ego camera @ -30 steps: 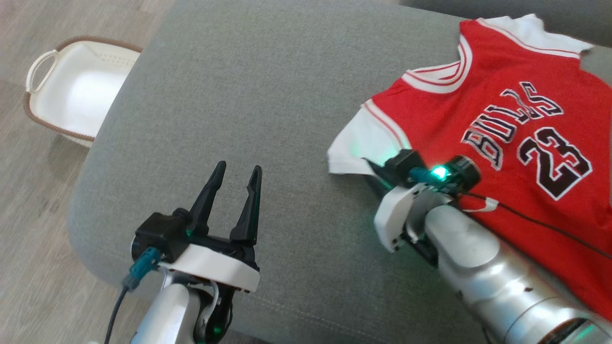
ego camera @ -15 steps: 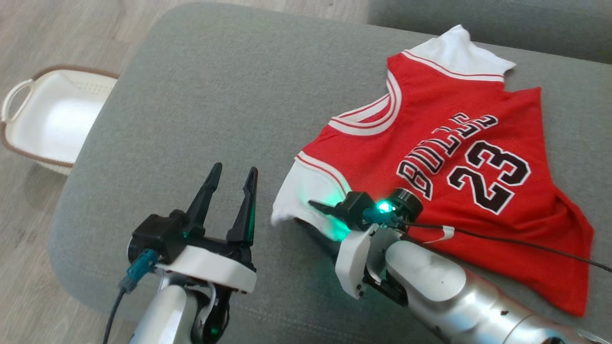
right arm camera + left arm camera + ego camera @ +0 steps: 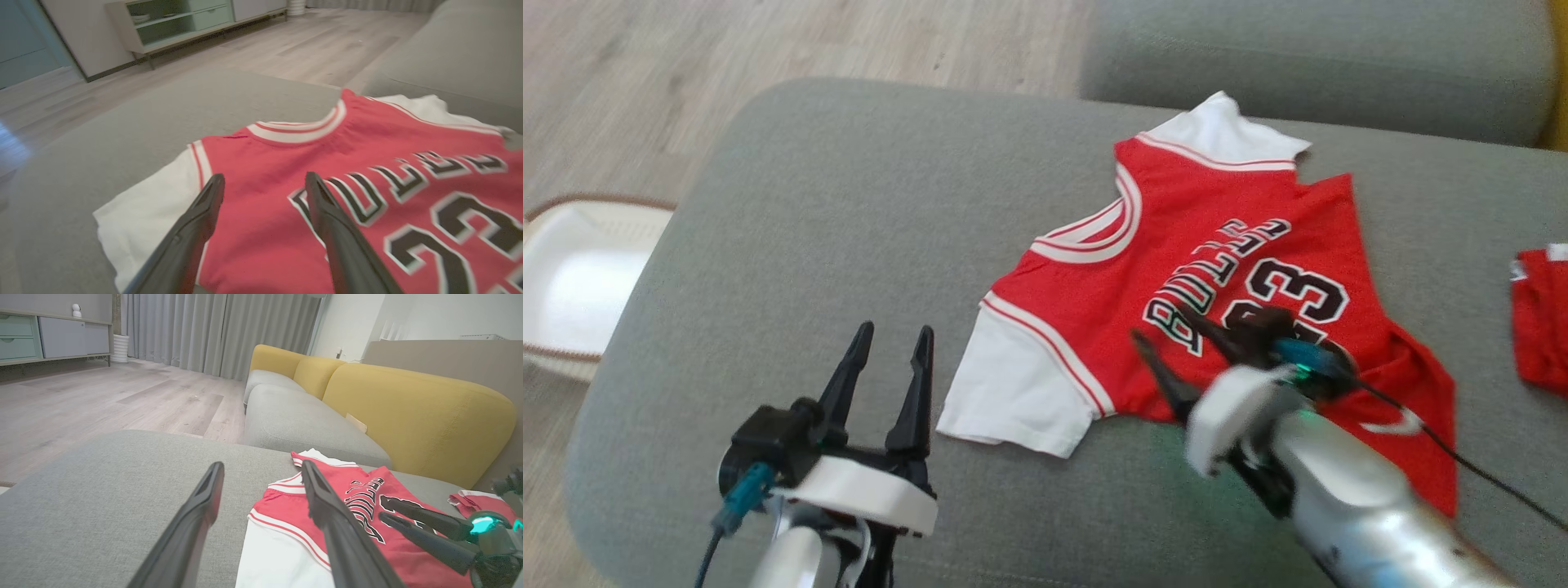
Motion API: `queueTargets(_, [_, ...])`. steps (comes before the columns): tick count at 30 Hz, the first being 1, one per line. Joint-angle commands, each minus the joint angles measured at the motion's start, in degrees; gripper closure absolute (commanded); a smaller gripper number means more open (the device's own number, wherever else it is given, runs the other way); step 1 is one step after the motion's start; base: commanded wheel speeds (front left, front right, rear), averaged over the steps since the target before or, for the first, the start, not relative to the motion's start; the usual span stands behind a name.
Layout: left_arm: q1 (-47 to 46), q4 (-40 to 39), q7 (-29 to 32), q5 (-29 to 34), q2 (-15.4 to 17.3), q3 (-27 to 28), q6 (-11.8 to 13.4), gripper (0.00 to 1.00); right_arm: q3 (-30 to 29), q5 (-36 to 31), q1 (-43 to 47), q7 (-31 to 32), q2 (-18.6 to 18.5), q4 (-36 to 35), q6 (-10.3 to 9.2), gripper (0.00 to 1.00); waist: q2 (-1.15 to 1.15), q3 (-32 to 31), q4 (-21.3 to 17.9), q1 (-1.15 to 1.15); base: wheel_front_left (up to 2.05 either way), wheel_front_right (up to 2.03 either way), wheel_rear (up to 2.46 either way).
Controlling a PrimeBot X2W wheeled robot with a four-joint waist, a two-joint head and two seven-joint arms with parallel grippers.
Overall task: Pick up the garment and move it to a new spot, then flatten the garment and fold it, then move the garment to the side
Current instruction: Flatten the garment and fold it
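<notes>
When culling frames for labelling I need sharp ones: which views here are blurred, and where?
Head view: the right gripper and its silver forearm are motion-smeared, while the red-and-white basketball jersey is readable. Right wrist view: soft overall, jersey lettering fuzzy-edged. Left wrist view: crisp throughout.

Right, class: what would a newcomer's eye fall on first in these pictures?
The red jersey with white sleeves, spread on the grey sofa seat, grabs the eye first. The right end effector hangs over it, open and empty. Then the yellow sofa back behind and the white basket on the floor at left.
</notes>
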Motion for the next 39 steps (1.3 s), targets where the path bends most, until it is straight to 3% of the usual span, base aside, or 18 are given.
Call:
queueTargets(1, [-1.37, -1.79, -0.35, 0.49, 0.26, 2.33, -0.01, 0.0, -1.2, -0.34, 1.08, -0.88, -0.25, -1.12, -0.05, 0.0, 0.0, -1.33, -1.41, 0.0, 0.0, 0.0, 0.0])
queueTargets(7, [0.58, -2.11, -0.35, 0.8, 0.26, 3.75, 0.1, 0.0, -19.38, -6.8, 11.12, -1.17, -2.1, -8.8, -0.05, 0.0, 0.0, -3.36, -4.67, 0.0, 0.0, 0.0, 0.0])
queueTargets(11, [1.32, -1.85, -0.35, 1.14, 0.26, 4.33, -0.02, 0.0, -31.03, -13.34, 20.07, -1.18, -0.02, -16.27, -0.05, 0.0, 0.0, -3.72, -6.49, 0.0, 0.0, 0.0, 0.0])
queueTargets(15, [1.66, -1.37, -0.35, 1.36, 0.26, 4.83, -0.07, 0.0, -38.09, -18.18, 26.94, -1.18, 2.7, -22.64, -0.05, 0.0, 0.0, -3.76, -7.83, 0.0, 0.0, 0.0, 0.0])
queueTargets(21, [2.01, -0.46, -0.35, 1.8, 0.26, 5.33, 0.01, 0.0, -40.87, -20.96, 30.64, 0.51, 3.94, -29.35, -0.05, 0.0, 0.0, -3.57, -9.39, 0.0, 0.0, 0.0, 0.0])
queueTargets(28, [1.33, 1.26, -0.35, 2.23, 0.26, 4.94, 0.53, 0.0, -40.83, -19.71, 32.09, 2.69, 4.01, -34.17, -0.05, 0.0, 0.0, -3.14, -10.19, 0.0, 0.0, 0.0, 0.0])
queueTargets(39, [-1.01, 15.9, 0.34, 4.77, 0.63, 3.9, 3.71, 0.0, -40.44, -19.29, 33.56, 4.0, 4.02, -36.31, -0.05, 0.0, 0.0, -2.34, -10.76, 0.0, 0.0, 0.0, 0.0])
